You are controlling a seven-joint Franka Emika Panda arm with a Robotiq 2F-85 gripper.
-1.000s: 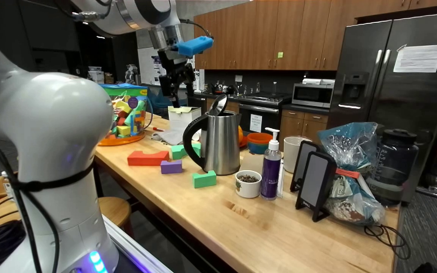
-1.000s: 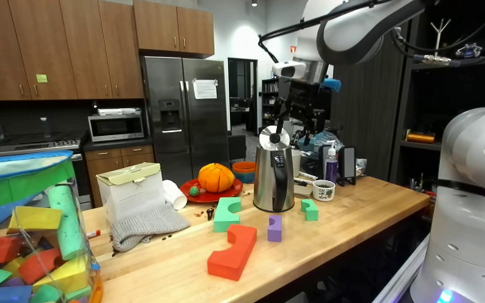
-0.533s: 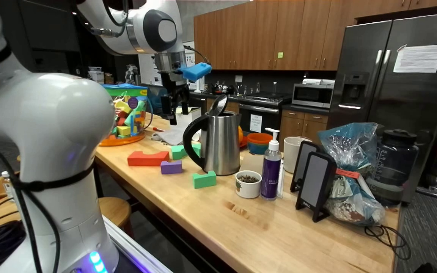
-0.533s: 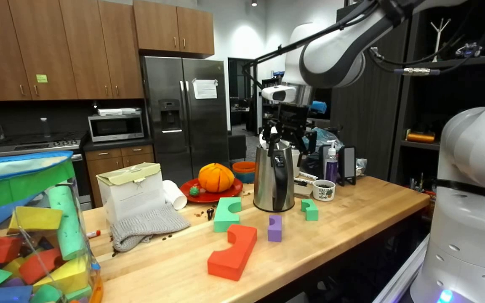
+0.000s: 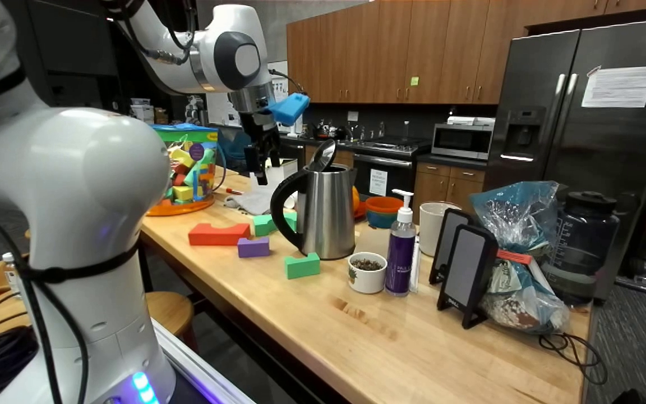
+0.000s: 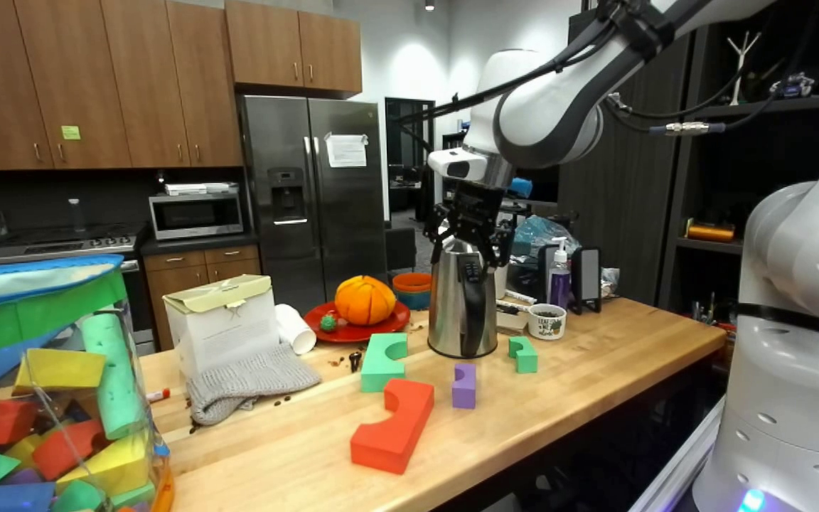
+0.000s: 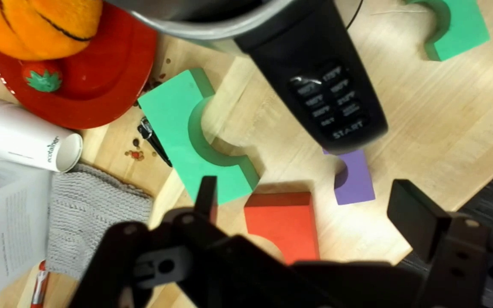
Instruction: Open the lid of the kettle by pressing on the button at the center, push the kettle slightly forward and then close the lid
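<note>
"How far along?"

"In an exterior view, the kettle [image 5: 330, 216] stands on the worktop [image 5: 441, 348], lid [image 5: 323, 155] raised: opening done."

"What's left?"

"In an exterior view, my end effector [image 6: 469, 257] mostly hides the lid; angle unclear. In the wrist view, its jaws stand wide apart, empty; push and closing, I judge, remain."

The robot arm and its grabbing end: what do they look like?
The arm is glossy white and rounded, with a dark-grey joint cover and a silver collar. Black cables run along it, a black strap rings it lower down, and blue lights glow at the base. A white camera and a blue block sit near the jaws, which are black and jointed with flat pads.
</note>
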